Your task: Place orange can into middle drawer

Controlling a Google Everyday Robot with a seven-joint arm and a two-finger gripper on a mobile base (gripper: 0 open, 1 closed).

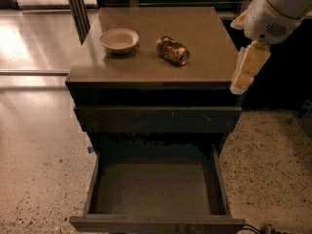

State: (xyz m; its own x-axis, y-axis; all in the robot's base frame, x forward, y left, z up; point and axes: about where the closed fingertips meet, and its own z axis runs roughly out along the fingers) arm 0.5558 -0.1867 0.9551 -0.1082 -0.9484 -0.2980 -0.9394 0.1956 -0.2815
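Observation:
The orange can (172, 50) lies on its side on top of the cabinet (204, 38), right of centre, with its silver end facing front-right. The middle drawer (91, 184) is pulled out below, and its deep tray holds nothing. My gripper (247, 68) hangs from the white arm (278, 9) at the cabinet's right edge. It is to the right of the can, apart from it, and holds nothing.
A round beige bowl (120, 39) sits on the cabinet top to the left of the can. A shut drawer (158, 119) with light scuffs is above the open one. Speckled floor (273, 169) surrounds the cabinet. Dark furniture stands behind at the right.

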